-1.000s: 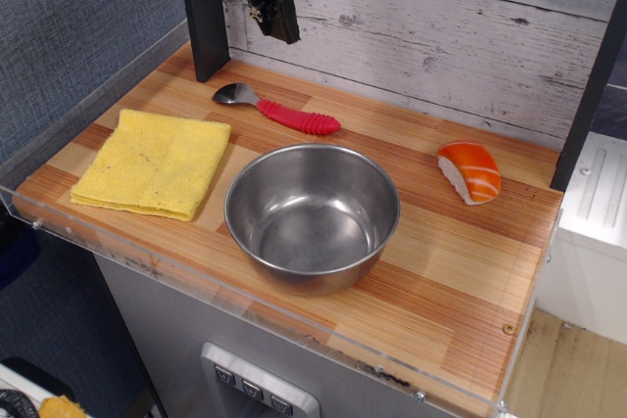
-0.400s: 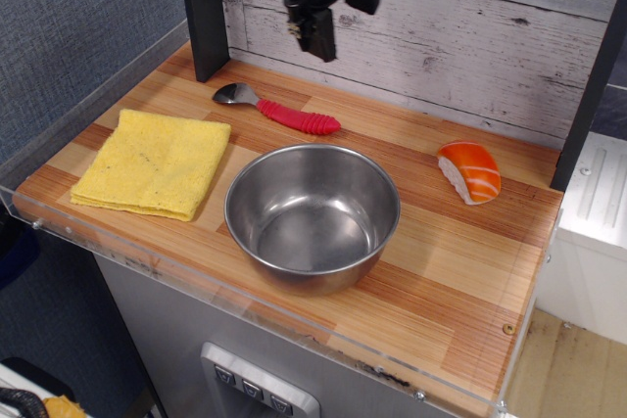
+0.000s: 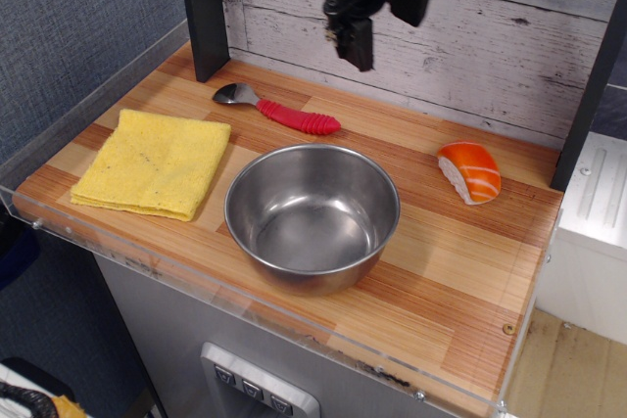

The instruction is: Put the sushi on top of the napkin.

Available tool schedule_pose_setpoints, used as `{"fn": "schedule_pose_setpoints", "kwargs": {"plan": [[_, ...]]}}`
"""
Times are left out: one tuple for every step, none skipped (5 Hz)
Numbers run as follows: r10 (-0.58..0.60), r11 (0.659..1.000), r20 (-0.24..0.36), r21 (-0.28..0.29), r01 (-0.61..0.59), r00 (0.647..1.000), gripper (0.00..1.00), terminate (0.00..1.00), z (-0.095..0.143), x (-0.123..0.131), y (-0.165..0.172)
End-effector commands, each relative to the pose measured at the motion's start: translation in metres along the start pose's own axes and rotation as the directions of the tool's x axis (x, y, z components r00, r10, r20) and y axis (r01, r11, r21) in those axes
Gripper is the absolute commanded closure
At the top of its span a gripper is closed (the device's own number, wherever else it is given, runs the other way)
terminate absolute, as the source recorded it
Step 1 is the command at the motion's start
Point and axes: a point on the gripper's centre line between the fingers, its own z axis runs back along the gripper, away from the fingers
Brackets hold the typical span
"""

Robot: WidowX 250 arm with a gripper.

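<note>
The sushi (image 3: 470,171), orange with pale stripes over a white base, lies on the wooden table at the right, near the back. The yellow napkin (image 3: 153,162) lies flat at the left. My gripper (image 3: 357,44) hangs high above the back of the table, between the spoon and the sushi, well left of and above the sushi. It holds nothing. Its fingers point down and are spread wide apart.
A steel bowl (image 3: 313,215) stands in the middle, between napkin and sushi. A red-handled spoon (image 3: 284,113) lies behind it. A black post (image 3: 203,9) stands at the back left, another at the right edge (image 3: 592,85). A clear rim (image 3: 245,302) runs along the front.
My gripper has moved steadily to the right along the back wall, from above the spoon's bowl toward the sushi's side. Nothing on the table has moved.
</note>
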Motion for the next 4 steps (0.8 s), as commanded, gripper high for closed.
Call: {"fn": "schedule_pose_setpoints", "kwargs": {"plan": [[-0.138,0.99,-0.04,-0.007,0.138,0.99,0.0,0.0,-0.013,-0.027,-0.014],[-0.181,0.983,-0.075,0.002,0.181,0.981,0.0,0.0,-0.027,-0.04,-0.019],[-0.221,0.974,-0.106,0.013,0.224,0.969,0.0,0.0,-0.04,-0.056,-0.019],[-0.25,0.966,-0.133,0.03,0.256,0.959,0.0,0.0,-0.052,-0.066,-0.014]]}}
